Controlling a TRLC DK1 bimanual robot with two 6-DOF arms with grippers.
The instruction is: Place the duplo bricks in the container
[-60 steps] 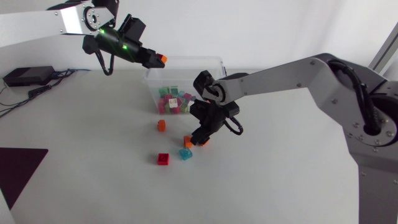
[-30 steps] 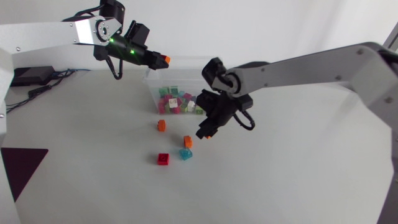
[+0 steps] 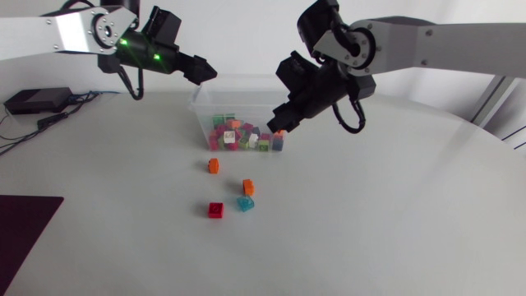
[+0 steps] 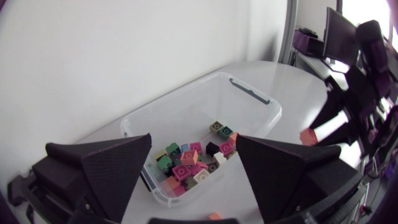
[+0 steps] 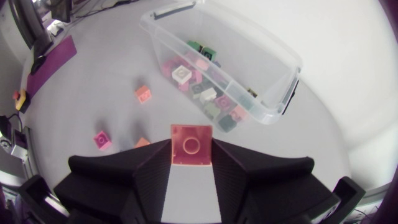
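Up beside the container's (image 3: pixel 246 79) right end, the right gripper (image 3: pixel 282 126) hangs clenched on an orange brick (image 5: pixel 191 145), having risen from the table (image 3: pixel 370 222) where it worked a second ago. The left gripper (image 4: pixel 194 142), above the container's other end, stands released and empty, and the brick it carried earlier is gone from its tips. A second orange brick (image 3: pixel 214 165), a third orange brick (image 3: pixel 248 187), a teal brick (image 3: pixel 245 202) and a red brick (image 3: pixel 215 210) lie loose on the white table, with a black box (image 3: pixel 37 100) and a purple mat (image 3: pixel 25 218) at its left
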